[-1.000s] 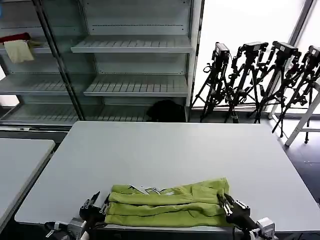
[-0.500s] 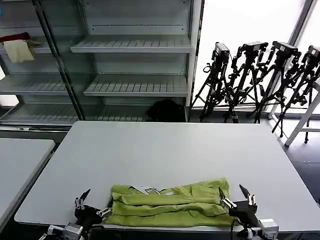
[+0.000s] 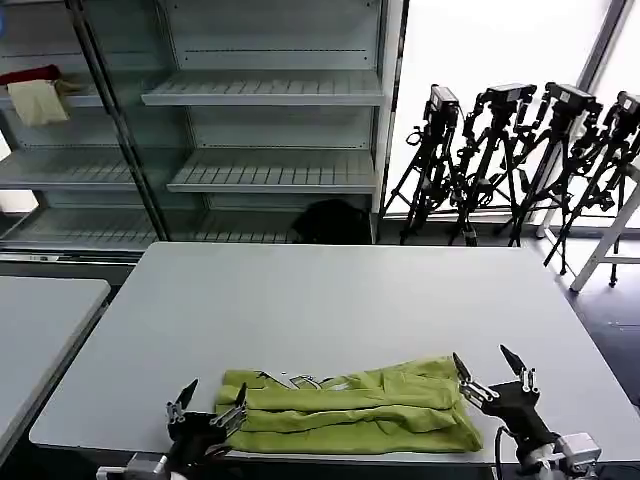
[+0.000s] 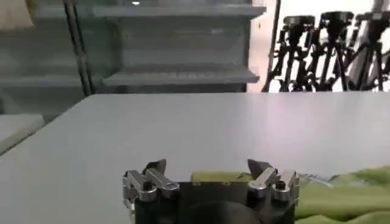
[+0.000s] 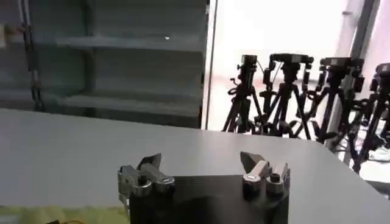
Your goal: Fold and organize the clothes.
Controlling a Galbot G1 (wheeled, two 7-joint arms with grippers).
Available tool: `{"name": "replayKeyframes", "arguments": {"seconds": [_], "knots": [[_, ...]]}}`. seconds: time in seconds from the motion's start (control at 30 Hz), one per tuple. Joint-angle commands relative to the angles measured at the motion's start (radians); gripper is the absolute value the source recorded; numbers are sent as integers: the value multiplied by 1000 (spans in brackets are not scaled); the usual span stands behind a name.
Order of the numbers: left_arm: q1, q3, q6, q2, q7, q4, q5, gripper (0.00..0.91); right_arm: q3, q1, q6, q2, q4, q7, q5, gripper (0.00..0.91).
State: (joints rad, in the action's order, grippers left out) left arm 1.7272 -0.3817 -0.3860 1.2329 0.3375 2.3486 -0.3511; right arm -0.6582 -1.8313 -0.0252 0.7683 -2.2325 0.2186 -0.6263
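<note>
The lime-green T-shirt point(image 3: 345, 405) lies folded into a long band along the near edge of the grey table point(image 3: 330, 300). My left gripper point(image 3: 212, 398) is open at the shirt's left end, one finger over the cloth edge and nothing held. In the left wrist view the left gripper point(image 4: 207, 165) stands wide apart, with the shirt point(image 4: 341, 192) beside and beneath it. My right gripper point(image 3: 480, 358) is open just off the shirt's right end, raised above the table. The right wrist view shows the right gripper point(image 5: 201, 159) empty and a strip of the shirt point(image 5: 55, 214) low at the side.
Metal shelves point(image 3: 265, 90) stand behind the table, with red and cream cloths point(image 3: 35, 90) on one at the far left. Camera tripods point(image 3: 520, 150) crowd the back right. A second table point(image 3: 40, 320) sits to the left. A dark bundle point(image 3: 330, 220) lies on the floor.
Both grippers stayed open at the shirt's ends. The right one rose and moved out to the right. The left one drew off, then came back to the left edge. The shirt stayed put.
</note>
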Motion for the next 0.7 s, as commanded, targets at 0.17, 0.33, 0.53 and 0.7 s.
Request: {"name": "replayKeyframes", "arguments": {"seconds": [0.17,0.33,0.53,0.7], "knots": [[-22,30,144,144,9,-168,-12,907,-65,-50,-116,-14,76,-135,-14,907],[-14,42,162,149,1,-179,-10,907,-78,-48,-117,-21,78,-147,-29,907],[-20,67,200,155,0,-230,-5,30,-81,-39,-115,-27,73,-162,-34,907],[-26,99,220,156,-3,-258,11,10,-85,-37,-115,-30,73,-169,-41,907]]}}
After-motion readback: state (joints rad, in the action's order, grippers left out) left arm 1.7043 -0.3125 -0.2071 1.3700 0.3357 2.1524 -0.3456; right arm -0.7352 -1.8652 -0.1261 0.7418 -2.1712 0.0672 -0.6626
